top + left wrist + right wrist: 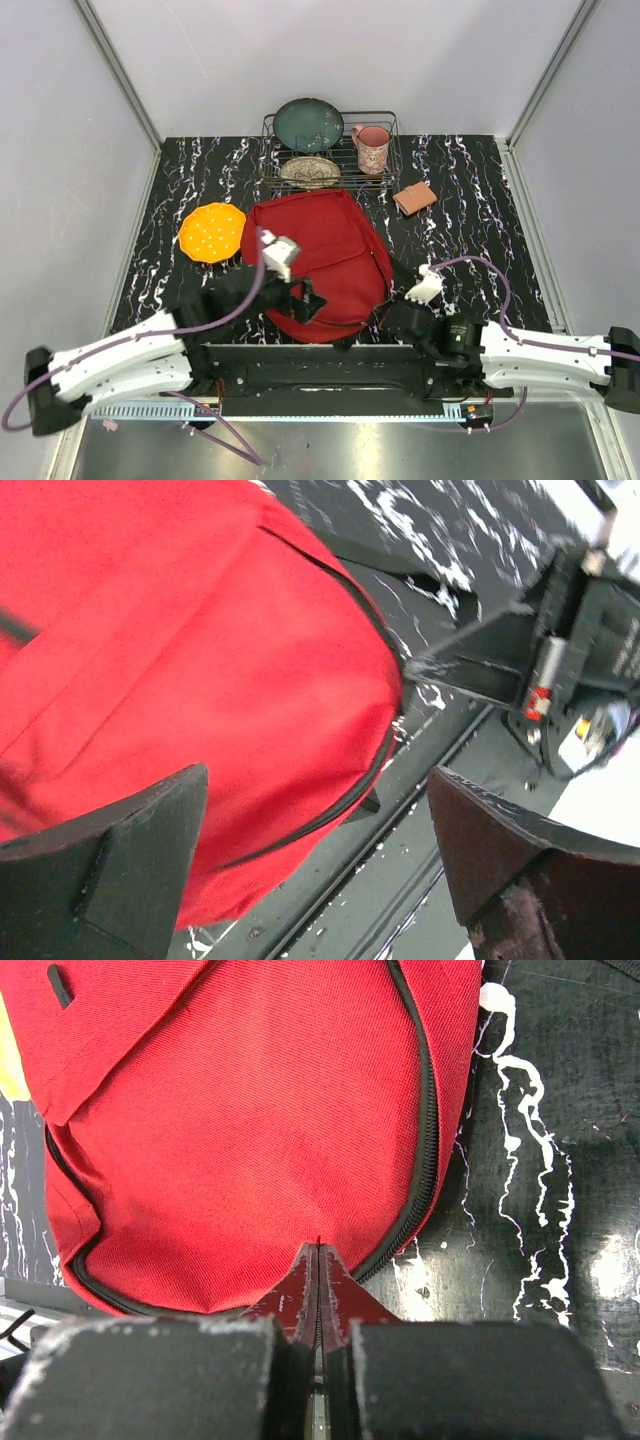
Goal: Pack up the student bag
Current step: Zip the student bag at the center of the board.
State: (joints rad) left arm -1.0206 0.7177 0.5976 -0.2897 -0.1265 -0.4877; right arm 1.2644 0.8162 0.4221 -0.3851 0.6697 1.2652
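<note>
The black marbled counter (470, 200) shows bare surface to the right of the student bag (320, 250). The red bag lies flat at mid-counter, its rounded near end reaching the counter's near edge. Behind it is a wire rack (392, 160), and an orange plate (212, 232) lies just beside it on the left. The left fingers (130, 870) gape wide above the bag's near end. The right fingers (335, 1295) are pressed together, tips at the bag's zipped rim. Print on the right arm is too blurred to read.
</note>
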